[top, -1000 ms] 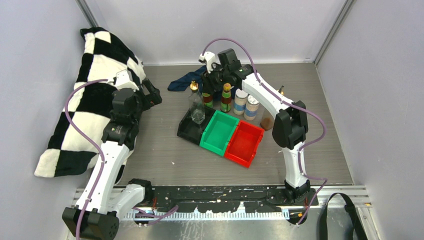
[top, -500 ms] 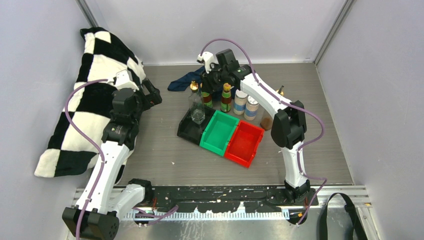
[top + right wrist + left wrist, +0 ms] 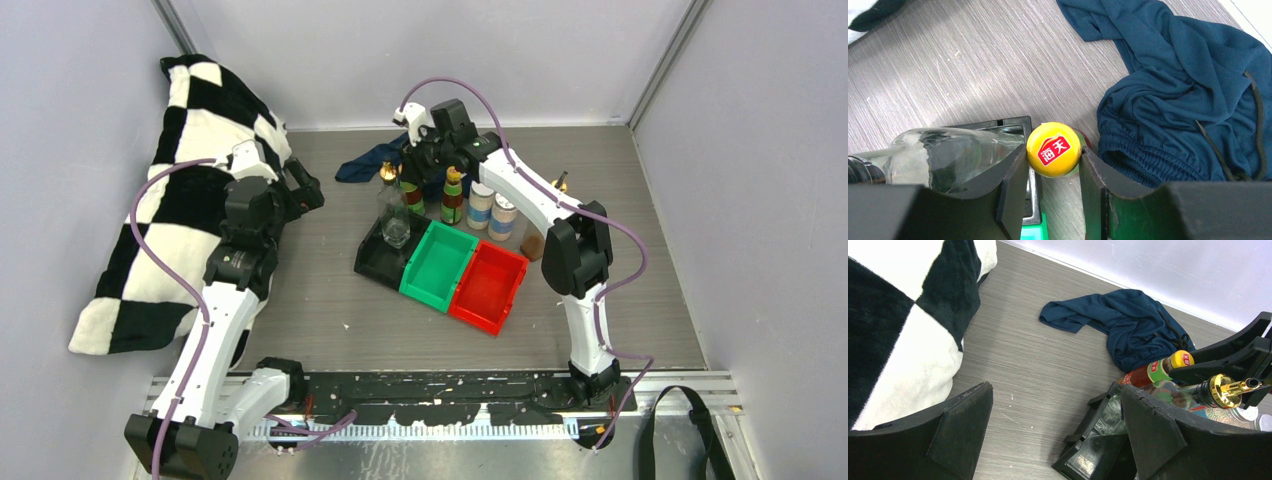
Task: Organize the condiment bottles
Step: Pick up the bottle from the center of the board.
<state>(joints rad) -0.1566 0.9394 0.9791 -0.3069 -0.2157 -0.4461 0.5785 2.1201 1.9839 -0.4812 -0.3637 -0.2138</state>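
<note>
The right tool (image 3: 1054,152) is narrowed onto the yellow cap of a dark bottle (image 3: 1053,145), with one finger pressed against each side of the cap (its red logo faces the wrist camera). That bottle stands upright on the tabletop (image 3: 320,290) just behind the black bin (image 3: 375,262). The crumpled blue cloth (image 3: 1173,85) lies near it, toward the back wall. A clear glass bottle (image 3: 394,212) with a gold pourer stands in the black bin, just beside the gripped one. Further right in the row are the second yellow-capped bottle (image 3: 452,196) and two white-capped jars (image 3: 481,203), all behind the green bin (image 3: 438,265) and red bin (image 3: 489,285). The left tool (image 3: 1053,440) hangs wide open, holding nothing. It is well apart from the bottles, near the checkered blanket (image 3: 190,160).
</note>
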